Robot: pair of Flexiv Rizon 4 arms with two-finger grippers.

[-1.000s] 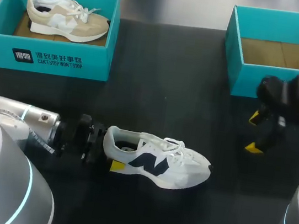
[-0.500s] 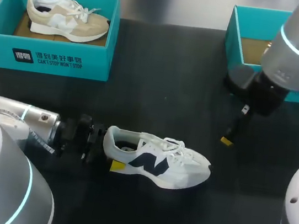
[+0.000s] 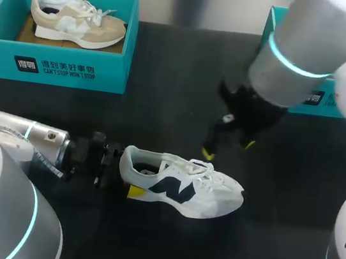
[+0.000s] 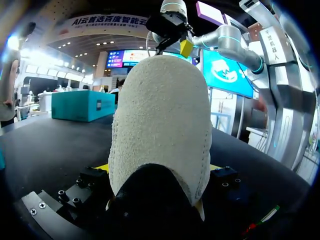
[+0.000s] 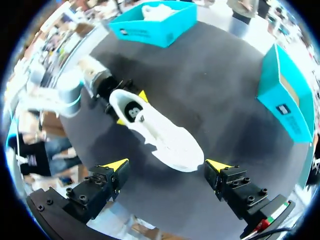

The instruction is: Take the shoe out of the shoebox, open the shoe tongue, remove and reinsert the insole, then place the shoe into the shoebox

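A white shoe [image 3: 181, 187] with a navy logo lies on its sole on the black table, toe to the right. My left gripper [image 3: 129, 176] is shut on its heel, a yellow tip on each side; the heel [image 4: 162, 130] fills the left wrist view. My right gripper [image 3: 227, 147] hangs open just above and behind the laces, nothing between its fingers. In the right wrist view the shoe [image 5: 160, 132] lies below the spread right gripper [image 5: 167, 165]. The empty teal shoebox [image 3: 323, 104] at the back right is mostly hidden by my right arm.
A second teal box [image 3: 53, 64] at the back left holds a beige shoe [image 3: 79, 20]. Bare black table lies between the two boxes and in front of the white shoe.
My right arm has swung left from beside the right shoebox to above the white shoe, gripper still open. The left gripper and the shoe have not moved.
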